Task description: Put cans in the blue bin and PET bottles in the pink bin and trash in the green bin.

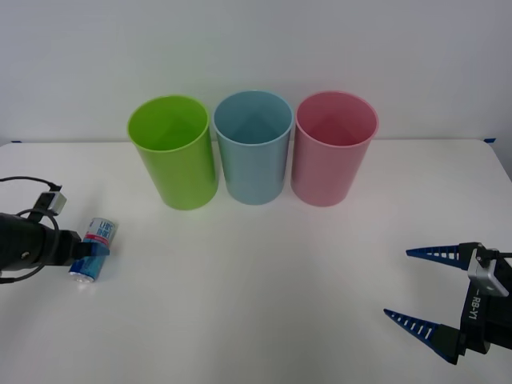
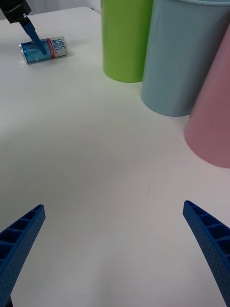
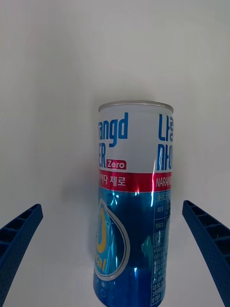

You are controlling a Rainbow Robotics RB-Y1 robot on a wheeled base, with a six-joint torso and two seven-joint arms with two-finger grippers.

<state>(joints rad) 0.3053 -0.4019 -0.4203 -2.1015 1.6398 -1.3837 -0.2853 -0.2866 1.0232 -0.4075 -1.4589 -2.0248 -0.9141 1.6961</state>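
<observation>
Front view, left to right. The left gripper [image 1: 90,258] reaches in from the table's left edge with its jaws spread wide, one finger to each side of the can [image 1: 94,250]. The can lies on its side on the white table [image 1: 264,280], resting between the open fingers with its white-labelled end pointing away from the wrist; in the left wrist view the can [image 3: 134,206] sits right of centre in the gap, clear of both fingers [image 3: 19,240]. Beyond the jaws, well apart from the can, three bins stand upright in a close row: the green bin [image 1: 174,152], the blue bin [image 1: 254,147] and the pink bin [image 1: 332,149]. At the table's right, the right gripper [image 1: 422,290] hovers with jaws wide, holding nothing; the table lies bare between them.
</observation>
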